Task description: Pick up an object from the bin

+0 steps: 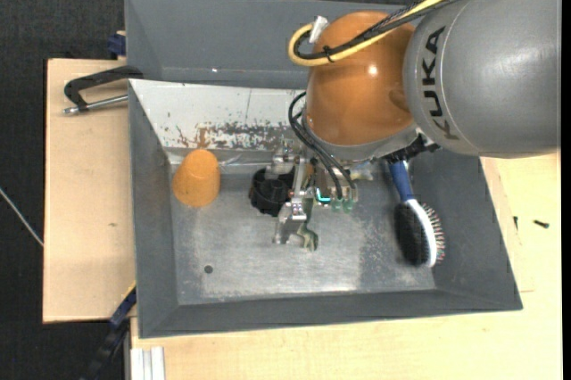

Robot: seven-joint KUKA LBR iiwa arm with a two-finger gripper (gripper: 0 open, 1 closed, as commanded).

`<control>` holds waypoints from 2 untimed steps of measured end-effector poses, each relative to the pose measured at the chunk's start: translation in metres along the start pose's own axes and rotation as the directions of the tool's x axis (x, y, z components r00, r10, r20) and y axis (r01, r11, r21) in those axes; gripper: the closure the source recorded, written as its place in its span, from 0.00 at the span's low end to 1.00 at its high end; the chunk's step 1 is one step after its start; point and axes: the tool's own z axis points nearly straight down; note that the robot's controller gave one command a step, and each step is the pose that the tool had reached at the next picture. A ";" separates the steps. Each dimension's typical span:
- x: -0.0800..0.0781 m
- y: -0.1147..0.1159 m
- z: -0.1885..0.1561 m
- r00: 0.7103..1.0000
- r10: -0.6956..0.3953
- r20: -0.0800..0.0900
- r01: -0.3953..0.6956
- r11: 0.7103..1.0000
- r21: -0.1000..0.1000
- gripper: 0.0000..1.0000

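Observation:
My gripper (296, 238) hangs low over the middle of the bin floor, its two fingertips a little apart and nothing between them, so it reads as open. A small black lumpy thing (264, 192) lies just up and left of the fingers, touching or nearly touching the gripper's body. Further left, near the bin's left wall, an orange rounded cup-like thing (196, 177) rests on the floor. To the right lies a white hairbrush (416, 231) with dark bristles and a blue handle, apart from the fingers.
The arm and its orange wrist cover hang over the upper right of the bin and hide the floor under them. Bare grey floor stretches along the front of the bin below the gripper.

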 end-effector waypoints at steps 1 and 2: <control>-0.045 -0.046 0.124 0.976 0.216 0.020 -0.216 0.976 -0.009 0.00; -0.048 -0.046 0.122 0.976 0.216 0.032 -0.216 0.976 -0.012 1.00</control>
